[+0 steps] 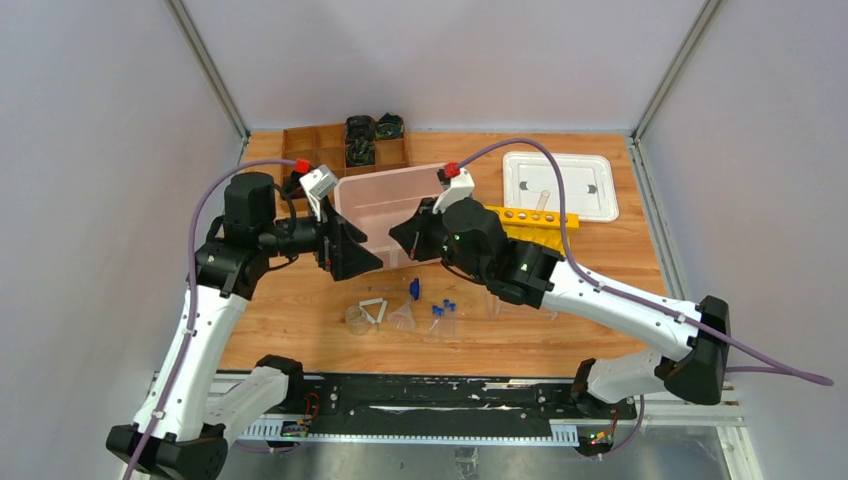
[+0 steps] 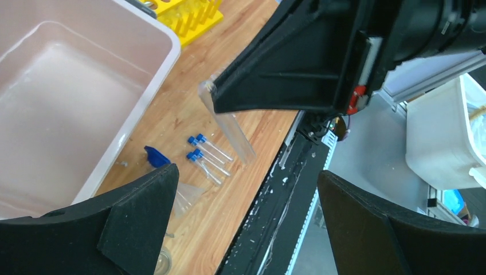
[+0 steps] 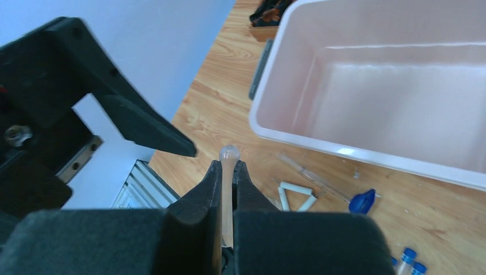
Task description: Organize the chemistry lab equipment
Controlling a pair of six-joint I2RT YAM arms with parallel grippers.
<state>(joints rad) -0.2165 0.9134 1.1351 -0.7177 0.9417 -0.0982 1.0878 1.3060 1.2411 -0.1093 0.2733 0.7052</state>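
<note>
Near the table's front edge lie the blue-capped tubes (image 2: 203, 154), the white wire triangle (image 3: 297, 195) and the blue-tipped rod (image 3: 361, 201). Above them, mid-table, the right gripper (image 3: 228, 167) pinches a round-ended clear tube (image 3: 229, 153). The left gripper (image 2: 243, 175) faces it, spread wide and holding nothing. Just behind sits the pink bin (image 3: 344, 152).

My left gripper (image 2: 246, 180) gapes wide, reaching inward — my right gripper (image 3: 228, 167) faces it, pinched tight on a clear tube (image 3: 228, 153).
</note>
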